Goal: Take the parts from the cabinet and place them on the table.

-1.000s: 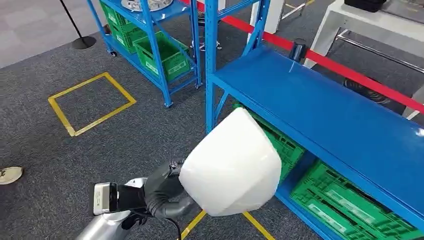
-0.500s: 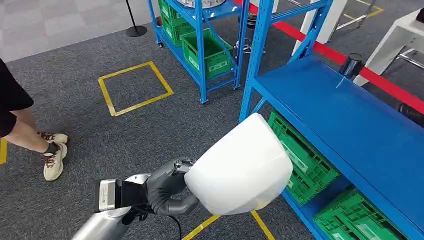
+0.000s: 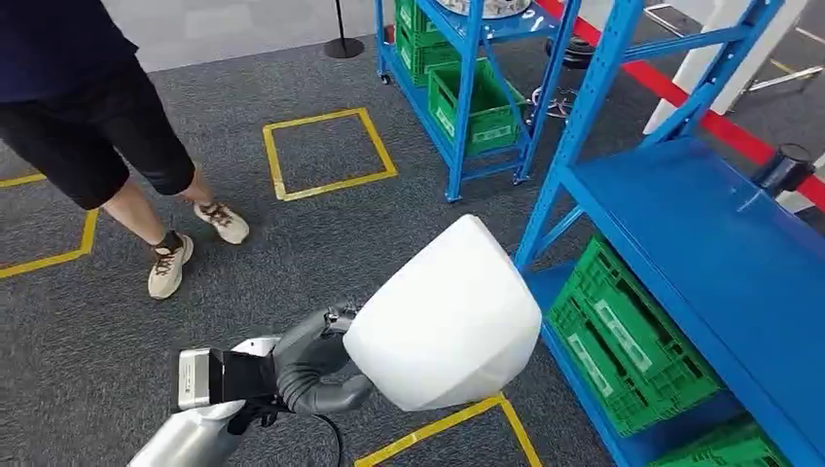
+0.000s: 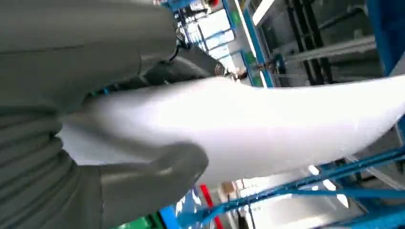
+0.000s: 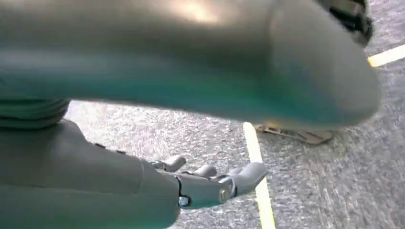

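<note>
The left hand (image 3: 316, 365) is closed around the near edge of a large white, smooth, rounded plastic shell part (image 3: 446, 316), holding it raised in front of the body above the grey carpet (image 3: 243, 272); the left wrist view shows the grey thumb (image 4: 148, 176) pressed against the part's pale surface. The right hand (image 5: 210, 183) hangs low over the carpet beside a yellow tape line (image 5: 258, 171), fingers loosely extended and apart, holding nothing. The part is clear of the blue steel shelving rack (image 3: 700, 224), which carries green slatted plastic crates (image 3: 623, 336) on its lower level. Judgement: the pick from the cabinet is done and the carry is in hand. No table surface can be confirmed in these views, so the next move calls for bringing the table into sight, keeping the grip firm on a bulky one-handed load. A person's legs and pale shoes (image 3: 170, 268) stand near on the left; clearance there warrants care.
</note>
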